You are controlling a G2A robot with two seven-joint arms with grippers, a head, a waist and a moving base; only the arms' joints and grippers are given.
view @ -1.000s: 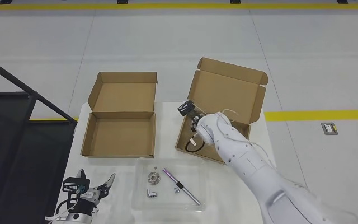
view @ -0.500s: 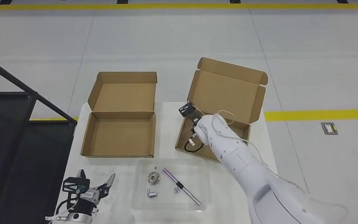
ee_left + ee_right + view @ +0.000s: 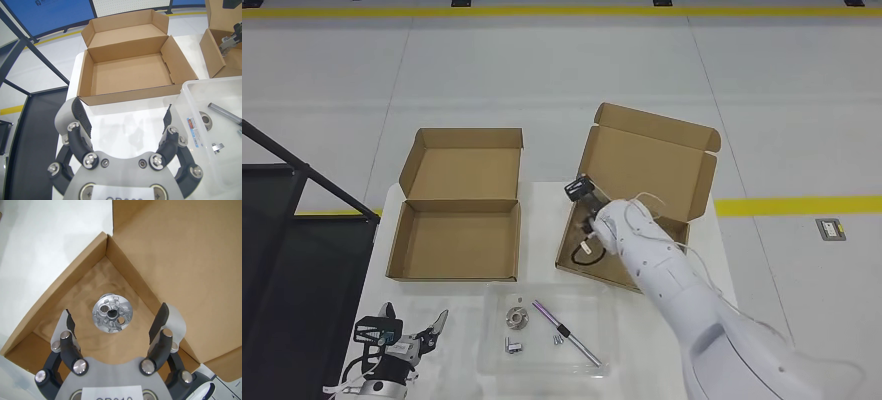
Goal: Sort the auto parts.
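Cardboard makes up both open boxes on the white table (image 3: pixel 542 215), and the clear tray (image 3: pixel 547 368) in front of them serves as the landmark.

The left box (image 3: pixel 454 240) stands beyond the tray's left end, with its lid folded back. The right box (image 3: pixel 614 272) stands just beyond the tray's right half, its lid raised.

The right gripper (image 3: pixel 115 314) hangs above the right box near a corner, fingers (image 3: pixel 159 317) spread wide and grasping nothing. A grey metal hub (image 3: pixel 112 318) shows between them against the box floor, touched by neither finger. From above, this gripper (image 3: pixel 596 216) sits just past the tray's far edge.

The left gripper (image 3: pixel 122 111) is left of the tray, near its corner and above bare table. It is also released, its ribbed pads (image 3: pixel 80 111) well apart.

In the tray lie a round flange (image 3: pixel 206 121), a steel rod (image 3: pixel 224 112) and a small bracket (image 3: pixel 217 146), all apart from one another.

A printed sticker (image 3: pixel 194 130) is stuck to the tray's left wall, its text too small to read. White labels on both gripper plates are cut off at the edge.
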